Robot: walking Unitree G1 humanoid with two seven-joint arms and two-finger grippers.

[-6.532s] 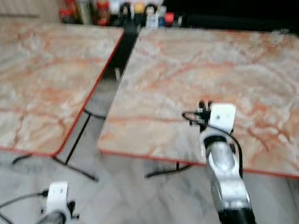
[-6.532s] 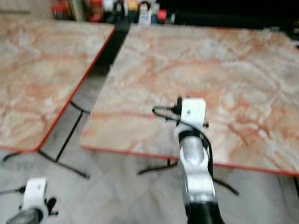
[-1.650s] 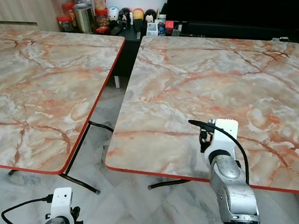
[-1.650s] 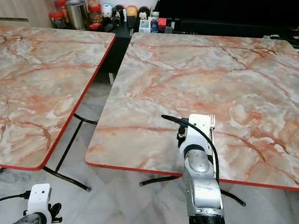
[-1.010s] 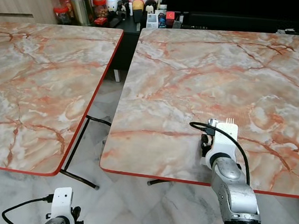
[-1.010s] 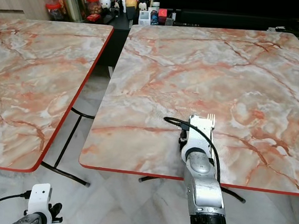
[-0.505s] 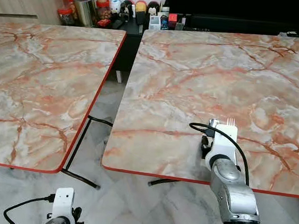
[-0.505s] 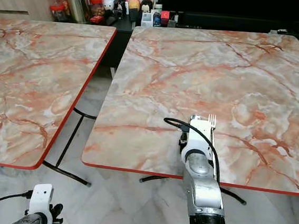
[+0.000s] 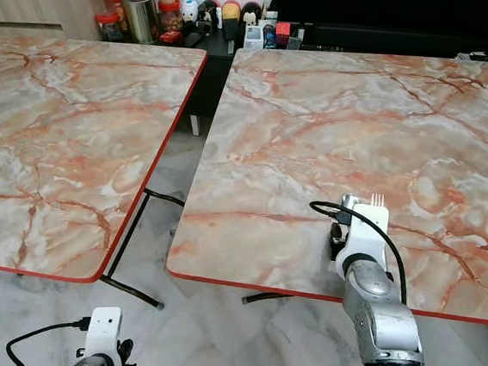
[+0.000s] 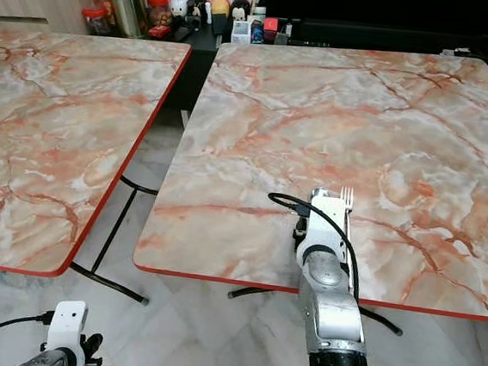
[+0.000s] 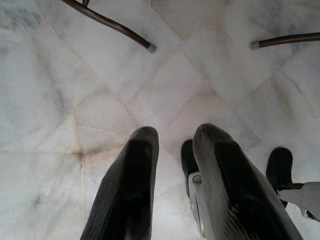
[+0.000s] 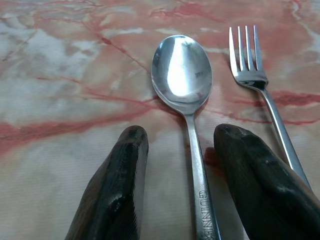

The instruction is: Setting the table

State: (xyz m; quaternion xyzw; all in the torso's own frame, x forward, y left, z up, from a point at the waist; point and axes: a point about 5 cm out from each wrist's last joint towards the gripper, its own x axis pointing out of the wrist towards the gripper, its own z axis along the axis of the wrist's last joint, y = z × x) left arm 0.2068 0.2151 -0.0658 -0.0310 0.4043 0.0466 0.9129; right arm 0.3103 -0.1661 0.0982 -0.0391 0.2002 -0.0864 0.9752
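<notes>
A silver spoon (image 12: 182, 70) lies flat on the marbled table (image 9: 337, 114) close to its near edge. A silver fork (image 12: 248, 70) lies parallel beside it, and its tines (image 9: 375, 198) peek out past my right wrist camera. My right gripper (image 12: 182, 132) is low over the table and open. One black finger (image 12: 127, 165) stands on each side of the spoon's handle, with a gap on both sides. My left gripper (image 11: 172, 131) hangs idle over the floor, its fingers slightly apart with nothing between them.
A second marbled table (image 9: 68, 123) stands to the left, with a floor gap and black table legs (image 9: 136, 224) between the two. Jars and small bottles (image 9: 140, 9) line a dark shelf behind. Both tables have red edges. The floor is tiled.
The head view was blurred 6.5 s ago and has steadied. My right arm stays at the table's near edge. In the last half second nothing has visibly moved.
</notes>
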